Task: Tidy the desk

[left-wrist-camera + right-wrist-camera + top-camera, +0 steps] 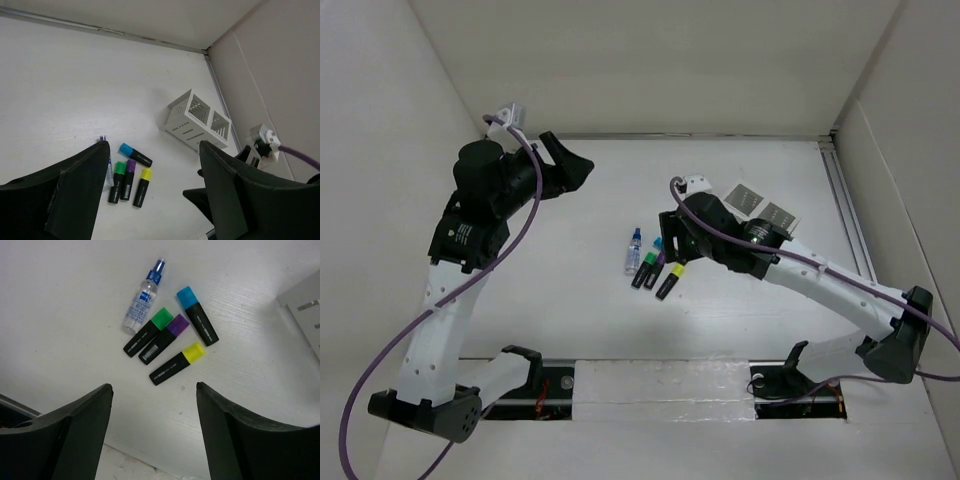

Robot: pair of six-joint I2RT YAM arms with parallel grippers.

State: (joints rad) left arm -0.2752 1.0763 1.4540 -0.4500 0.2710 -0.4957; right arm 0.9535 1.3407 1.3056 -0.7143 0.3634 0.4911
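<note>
On the white desk lie a blue, a green, a purple and a yellow highlighter, close together, beside a small clear spray bottle. My right gripper hovers open just above and right of them, holding nothing. My left gripper is raised at the back left, also open and empty. In the left wrist view it looks down on the highlighters, and its left finger hides part of the bottle.
A white compartmented organiser tray stands right of the highlighters, partly hidden under my right arm in the top view. Upright white panels border the desk at the back and both sides.
</note>
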